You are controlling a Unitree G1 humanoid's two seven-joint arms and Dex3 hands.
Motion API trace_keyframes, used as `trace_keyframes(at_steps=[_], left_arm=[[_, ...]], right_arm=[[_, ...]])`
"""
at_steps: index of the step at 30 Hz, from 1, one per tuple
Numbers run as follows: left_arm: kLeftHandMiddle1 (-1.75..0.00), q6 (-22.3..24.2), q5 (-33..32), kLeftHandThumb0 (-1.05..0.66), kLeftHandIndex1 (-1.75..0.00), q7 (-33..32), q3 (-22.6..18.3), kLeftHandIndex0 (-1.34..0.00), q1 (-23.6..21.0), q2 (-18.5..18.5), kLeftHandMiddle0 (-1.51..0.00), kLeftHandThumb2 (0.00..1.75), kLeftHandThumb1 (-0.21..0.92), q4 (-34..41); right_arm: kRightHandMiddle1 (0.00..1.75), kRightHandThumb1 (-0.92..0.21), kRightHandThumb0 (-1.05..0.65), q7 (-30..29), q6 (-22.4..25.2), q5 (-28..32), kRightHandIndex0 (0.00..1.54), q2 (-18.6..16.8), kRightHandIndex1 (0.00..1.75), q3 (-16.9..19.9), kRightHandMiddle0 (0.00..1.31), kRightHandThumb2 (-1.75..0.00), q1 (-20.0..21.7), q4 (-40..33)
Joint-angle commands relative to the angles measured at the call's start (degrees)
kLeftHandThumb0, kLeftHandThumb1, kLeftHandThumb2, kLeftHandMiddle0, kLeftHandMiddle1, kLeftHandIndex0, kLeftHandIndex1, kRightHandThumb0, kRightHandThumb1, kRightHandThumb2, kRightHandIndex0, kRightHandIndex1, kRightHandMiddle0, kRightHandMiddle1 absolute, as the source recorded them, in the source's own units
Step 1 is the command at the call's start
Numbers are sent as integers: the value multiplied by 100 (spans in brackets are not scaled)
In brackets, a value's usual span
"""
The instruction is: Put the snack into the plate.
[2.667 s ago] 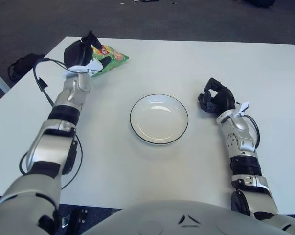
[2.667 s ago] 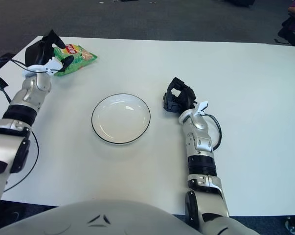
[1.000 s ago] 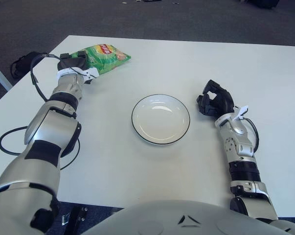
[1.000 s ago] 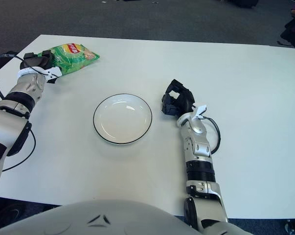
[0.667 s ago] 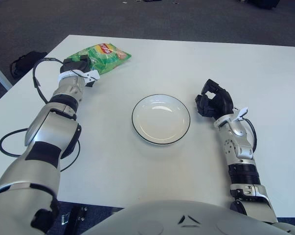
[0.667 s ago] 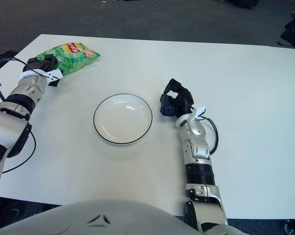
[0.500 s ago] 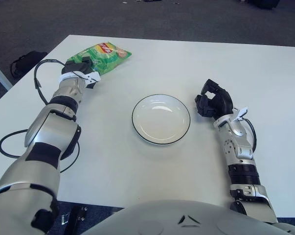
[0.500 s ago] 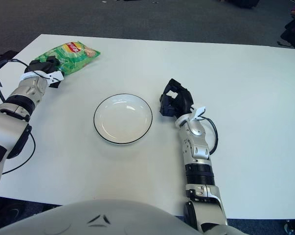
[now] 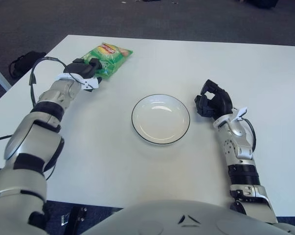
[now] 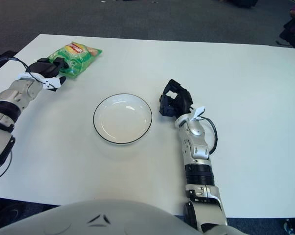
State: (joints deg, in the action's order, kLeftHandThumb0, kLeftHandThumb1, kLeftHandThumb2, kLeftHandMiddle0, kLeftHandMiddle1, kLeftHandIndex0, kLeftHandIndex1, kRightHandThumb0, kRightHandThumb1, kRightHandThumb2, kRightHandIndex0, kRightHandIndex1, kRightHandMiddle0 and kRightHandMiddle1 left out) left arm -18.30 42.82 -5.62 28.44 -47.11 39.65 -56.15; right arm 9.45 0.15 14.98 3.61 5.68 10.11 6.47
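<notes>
Since a second ago the left hand [image 9: 86, 70] is pushing the snack [image 9: 107, 58] toward centre, fingers open against the bag's left side, long axis trailing away up-right, plate [image 9: 161, 119] lying down-right on the desk [image 9: 113, 161]; right hand [image 9: 213, 100] is idling curled, empty, just beside the plate's right.

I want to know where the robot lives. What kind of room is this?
Probably an office or lab, not a kitchen: a big plain white table, dark carpet around it, and a bag lying on the floor by the table's left corner.
</notes>
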Motion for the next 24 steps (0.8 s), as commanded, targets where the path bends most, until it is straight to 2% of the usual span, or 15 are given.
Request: trace_keyframes(at_steps=[1, 2, 7, 12, 18, 24], left_arm=[[-99, -109, -175, -96, -128, 800, -258, 0, 866, 721, -18, 132, 92, 2021], [-99, -102, -169, -96, -128, 853, -271, 0, 885, 732, -19, 132, 92, 2093], [-101, -3, -364, -98, -125, 1507, -614, 0, 1408, 1097, -23, 132, 92, 3618], [-104, 283, -515, -98, -121, 2002, -971, 0, 1958, 1281, -27, 132, 92, 4873], [-108, 310, -610, -98, -121, 2188, -1447, 0, 2708, 1531, -32, 129, 92, 5915], [-111, 397, -793, -99, -118, 2714, -1822, 0, 3103, 1703, -34, 128, 92, 6672]], right_arm=[[175, -17, -54, -66, 90, 30, 126, -220, 175, 30, 73, -149, -572, 272], [175, -17, -54, -68, 93, 30, 126, -217, 175, 36, 73, -149, -561, 282], [175, -17, -54, -95, 89, -8, 126, -190, 175, 43, 73, -149, -492, 330], [175, -18, -54, -120, 138, -2, 127, -173, 175, 51, 73, -149, -429, 338], [175, -18, -54, -123, 147, 28, 127, -190, 175, 64, 73, -148, -431, 327], [175, -18, -54, -145, 131, 12, 127, -197, 175, 68, 73, -148, -442, 333]])
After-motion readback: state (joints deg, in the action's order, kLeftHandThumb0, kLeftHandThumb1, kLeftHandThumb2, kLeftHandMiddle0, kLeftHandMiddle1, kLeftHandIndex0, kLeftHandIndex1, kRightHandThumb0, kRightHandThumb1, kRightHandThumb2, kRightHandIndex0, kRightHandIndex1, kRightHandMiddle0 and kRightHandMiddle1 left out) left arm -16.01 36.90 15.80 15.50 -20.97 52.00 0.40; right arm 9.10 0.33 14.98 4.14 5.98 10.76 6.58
